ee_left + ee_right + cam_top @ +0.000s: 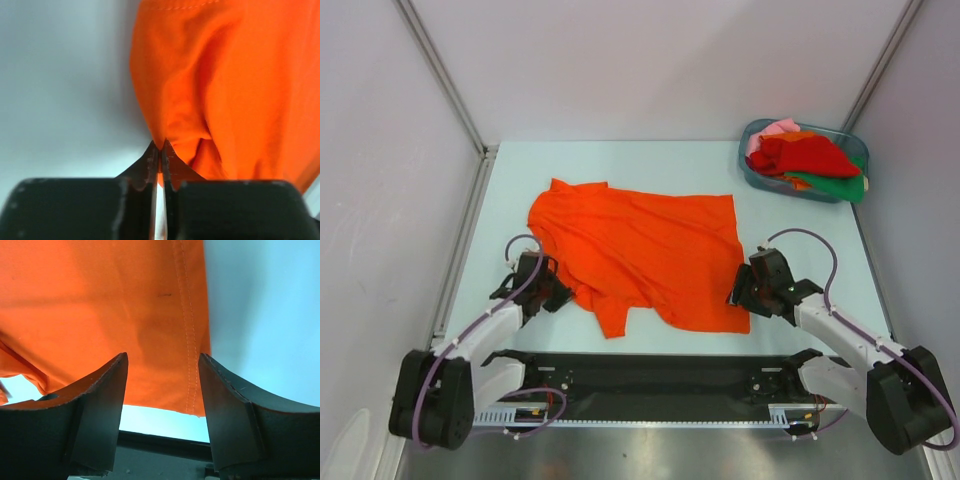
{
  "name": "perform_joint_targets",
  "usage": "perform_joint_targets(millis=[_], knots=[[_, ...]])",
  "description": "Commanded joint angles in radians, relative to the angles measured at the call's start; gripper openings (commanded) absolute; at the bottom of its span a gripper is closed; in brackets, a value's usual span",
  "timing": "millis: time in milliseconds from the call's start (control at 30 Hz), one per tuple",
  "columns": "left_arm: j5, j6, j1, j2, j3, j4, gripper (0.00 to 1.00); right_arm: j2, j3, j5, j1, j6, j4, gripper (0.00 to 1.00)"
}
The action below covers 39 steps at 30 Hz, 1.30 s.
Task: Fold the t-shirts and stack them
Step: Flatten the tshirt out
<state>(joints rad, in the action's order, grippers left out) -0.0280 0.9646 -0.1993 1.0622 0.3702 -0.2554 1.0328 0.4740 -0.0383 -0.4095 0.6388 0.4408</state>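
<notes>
Across the middle of the pale bench point(650, 165), seen from above, the orange t-shirt point(640, 255) lies spread out but rumpled, with one flap of cloth pointing toward the lower edge of the frame. The left arm point(485, 335) reaches up from the lower left and its jaws meet the shirt's lower left edge. The right arm point(850, 335) reaches in from the lower right, and its jaws sit at the shirt's lower right corner. At the upper right of the frame a bluish tub point(745, 165) stands on the bench, close to the spread shirt. It holds a heap of other shirts: a red t-shirt point(805, 155) on top, a pink t-shirt point(770, 130) at the back and a green t-shirt point(835, 183) hanging over the near rim. From the left wrist, the two dark fingers point(145, 170) stand pressed almost together at the bottom centre, and a pinched fold of the orange t-shirt point(225, 100) runs down between their tips, so the left jaws are clamped on the cloth. The fabric bunches upward and fills the right half of the frame, while bare bench point(60, 75) shows blurred on the left. From the right wrist, the fingers point(100, 405) stand wide apart at the bottom of the frame and grip nothing. Between and beyond them lies the orange t-shirt point(100, 300), whose stitched hem point(187, 340) runs down the frame toward the gap. Bare bench point(265, 305) fills the upper right.
</notes>
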Motion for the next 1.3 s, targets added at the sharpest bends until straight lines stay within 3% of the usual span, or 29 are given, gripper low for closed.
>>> perform_joint_targets(millis=[0,200,433,700,833,1100,1233,1267], knots=[[0.075,-0.042,-0.008,-0.114,0.028,-0.13,0.0,-0.005,0.005,-0.029,0.0,0.03,0.021,0.63],[0.203,-0.18,-0.014,-0.341,0.223,-0.359,0.0,0.062,0.02,-0.049,0.005,0.004,-0.033,0.63],[0.206,-0.271,-0.014,-0.309,0.398,-0.446,0.05,0.154,0.104,-0.031,0.003,-0.05,-0.111,0.62],[0.212,-0.306,-0.014,-0.206,0.44,-0.413,0.03,0.314,0.208,-0.066,0.003,-0.114,-0.23,0.61],[0.25,-0.268,-0.014,-0.257,0.411,-0.464,0.06,0.42,0.322,-0.089,-0.008,-0.123,-0.315,0.56],[0.283,-0.169,-0.012,-0.386,0.435,-0.625,0.01,0.677,0.48,-0.184,-0.035,-0.085,-0.375,0.51],[0.223,-0.145,-0.012,-0.34,0.457,-0.589,0.02,0.76,0.491,-0.192,0.008,-0.045,-0.405,0.51],[0.18,-0.173,-0.012,-0.309,0.455,-0.493,0.02,0.773,0.502,-0.19,0.017,-0.054,-0.396,0.51]])
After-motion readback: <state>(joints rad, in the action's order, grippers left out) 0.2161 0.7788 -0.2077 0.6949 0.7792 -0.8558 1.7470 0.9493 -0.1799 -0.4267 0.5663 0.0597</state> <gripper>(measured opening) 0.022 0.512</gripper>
